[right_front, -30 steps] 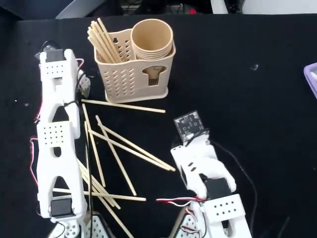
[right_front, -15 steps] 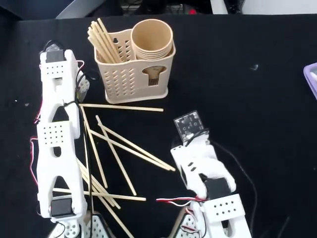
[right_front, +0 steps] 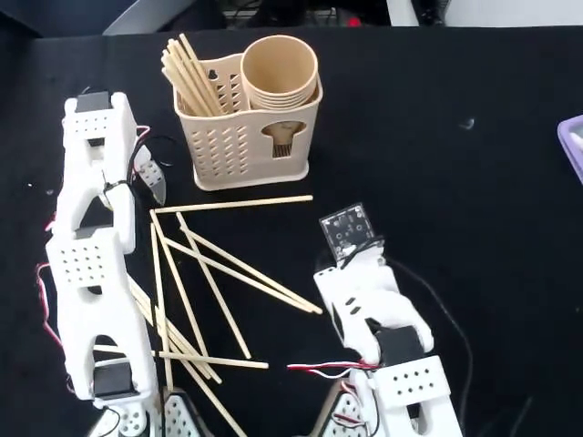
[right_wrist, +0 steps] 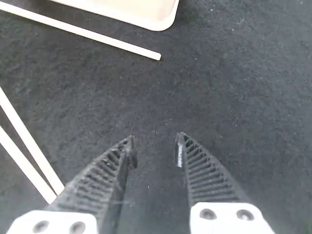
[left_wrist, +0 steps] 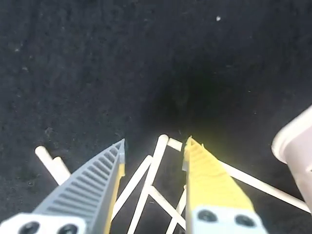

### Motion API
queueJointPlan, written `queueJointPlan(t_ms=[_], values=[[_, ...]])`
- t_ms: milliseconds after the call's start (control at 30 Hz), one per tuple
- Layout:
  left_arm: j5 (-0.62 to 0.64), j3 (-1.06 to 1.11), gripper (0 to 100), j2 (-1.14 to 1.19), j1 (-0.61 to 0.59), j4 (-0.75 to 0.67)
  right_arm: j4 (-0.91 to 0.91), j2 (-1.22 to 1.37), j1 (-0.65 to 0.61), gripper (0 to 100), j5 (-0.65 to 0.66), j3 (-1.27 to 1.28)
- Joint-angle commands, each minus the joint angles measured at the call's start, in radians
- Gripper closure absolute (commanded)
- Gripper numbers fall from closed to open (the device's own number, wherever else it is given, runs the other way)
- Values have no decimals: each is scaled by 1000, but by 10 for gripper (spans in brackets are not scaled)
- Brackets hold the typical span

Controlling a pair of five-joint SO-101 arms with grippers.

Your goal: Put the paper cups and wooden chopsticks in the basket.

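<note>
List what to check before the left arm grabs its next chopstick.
1. The left gripper is open: ok.
2. A chopstick end lies between its fingers: ok.
3. Only one stick sits there: not ok, several ends crowd together.
4. The right gripper is open and empty: ok.
5. The basket stands upright with the cups stacked inside: ok.
6. All sticks are in the basket: not ok, many loose chopsticks lie on the table.

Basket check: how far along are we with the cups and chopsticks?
Done: the stack of tan paper cups and a bundle of wooden chopsticks stand in the beige perforated plastic basket. In hand: nothing; the left gripper is open over loose chopstick ends, the right gripper open above the black table. Left: the scatter of loose wooden chopsticks on the table.
</note>
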Motion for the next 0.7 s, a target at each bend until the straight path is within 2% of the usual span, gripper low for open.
queueJointPlan(t_ms=[0, 233, 400, 667], values=[[11, 2, 801, -66, 18, -11, -21, -25, 14, 861, -9, -2], [35, 8, 801, -5, 35, 12, -21, -24, 14, 861, -8, -1], [-95, 48, 802, -9, 50, 14, -21, -24, 14, 861, -6, -1], [-180, 136, 802, -219, -25, 14, -21, -25, 14, 861, -6, -1]])
